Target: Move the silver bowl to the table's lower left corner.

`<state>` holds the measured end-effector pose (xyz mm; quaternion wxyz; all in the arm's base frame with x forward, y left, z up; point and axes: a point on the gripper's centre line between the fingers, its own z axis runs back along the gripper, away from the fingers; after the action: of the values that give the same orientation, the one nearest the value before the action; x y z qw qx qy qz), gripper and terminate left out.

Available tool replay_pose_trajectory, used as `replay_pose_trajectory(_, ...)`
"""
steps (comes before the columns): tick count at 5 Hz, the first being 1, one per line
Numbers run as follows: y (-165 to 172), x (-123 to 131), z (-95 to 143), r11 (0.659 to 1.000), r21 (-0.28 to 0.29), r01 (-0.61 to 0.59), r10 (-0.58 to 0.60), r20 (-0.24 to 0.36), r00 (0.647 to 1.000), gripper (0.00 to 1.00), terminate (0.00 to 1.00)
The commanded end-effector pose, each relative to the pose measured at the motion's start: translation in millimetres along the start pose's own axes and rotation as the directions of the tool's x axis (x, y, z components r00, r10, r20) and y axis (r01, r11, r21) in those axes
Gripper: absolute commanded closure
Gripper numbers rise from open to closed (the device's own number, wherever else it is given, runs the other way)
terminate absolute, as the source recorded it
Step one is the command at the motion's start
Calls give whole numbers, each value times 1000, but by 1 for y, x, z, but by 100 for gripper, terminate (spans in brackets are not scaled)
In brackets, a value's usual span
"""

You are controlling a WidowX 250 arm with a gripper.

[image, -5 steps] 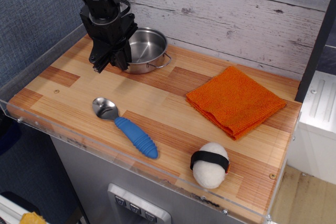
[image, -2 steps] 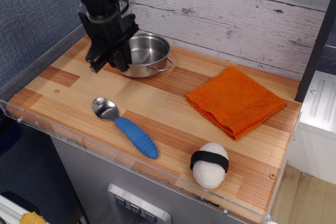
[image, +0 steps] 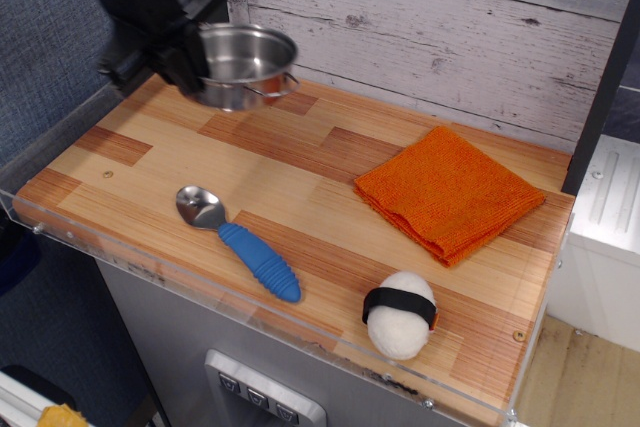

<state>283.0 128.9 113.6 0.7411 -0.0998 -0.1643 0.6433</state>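
Note:
The silver bowl [image: 246,65] is lifted off the table, held in the air over the back left part of the wood-plank table [image: 300,187]. One wire loop handle sticks out on its right side. My black gripper [image: 185,72] is shut on the bowl's left rim; the arm is blurred and its fingers are partly hidden by the bowl.
A blue-handled metal spoon [image: 240,242] lies near the front left edge. A folded orange cloth [image: 448,192] lies at the right. A white ball with a black band [image: 400,313] sits near the front right. A clear acrylic rim [image: 60,117] edges the table. A plank wall stands behind.
The gripper has lifted the bowl off the table and carried it up and to the left. The spoon, cloth and ball have not moved.

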Motion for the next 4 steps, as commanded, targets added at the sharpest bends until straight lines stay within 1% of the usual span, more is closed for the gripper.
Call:
replay_pose_trajectory(1, 57, 13, 53, 998, -53, 27, -25, 40, 999, 100, 0)
replay_pose_trajectory(2, 79, 24, 53, 999, -48, 19, -16, 58, 998, 100, 0)
replay_pose_trajectory(3, 95, 38, 46, 1000, -28, -4, 6, 86, 996, 100, 0)
replay_pose_trajectory(4, 102, 48, 36, 1000, -10, -18, 19, 111, 994, 100, 0)
